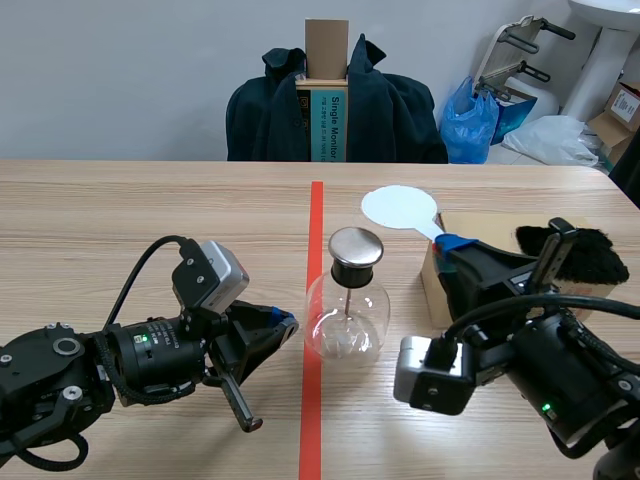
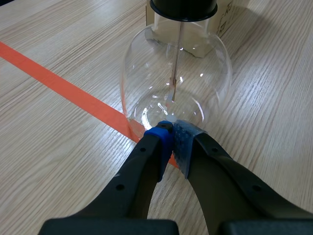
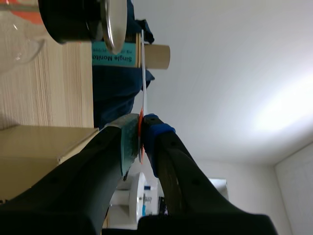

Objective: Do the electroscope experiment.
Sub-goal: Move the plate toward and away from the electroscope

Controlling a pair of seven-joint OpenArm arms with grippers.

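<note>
The electroscope [image 1: 347, 310] stands upright near the middle of the desk [image 1: 150, 210], a clear glass flask whose foot sits on the edge of the red tape line [image 1: 316, 210]. Its metal cap [image 1: 356, 248] sits on the neck, and a thin rod [image 2: 177, 58] hangs from the cap into the bulb. We cannot tell how the leaves at the rod's end hang.

Our right hand [image 1: 452, 243] is clamped on the handle of the white paddle [image 1: 399, 208]. The round blade is near the cap, on its far side, and apart from it. We judge the step in hand to be bringing this paddle to the cap.

To do it well, we should:
- move slowly and bring the blade's broad face over the cap's flat top, not its thin edge;
- come down from above, so the neck gets no sideways push;
- keep the grip on the handle alone, so our pads do not rub the blade.

Our left hand [image 2: 172, 132] is closed on nothing, its pads meeting beside the bulb of the flask. It is touching the glass or just short of it; we cannot tell which. There it can brace the flask, but it should press lightly, since round glass will likely slide on smooth wood.

To the right, a cardboard box [image 1: 470, 222] carries black fur [image 1: 590, 255], which we take to be for charging the paddle.
</note>
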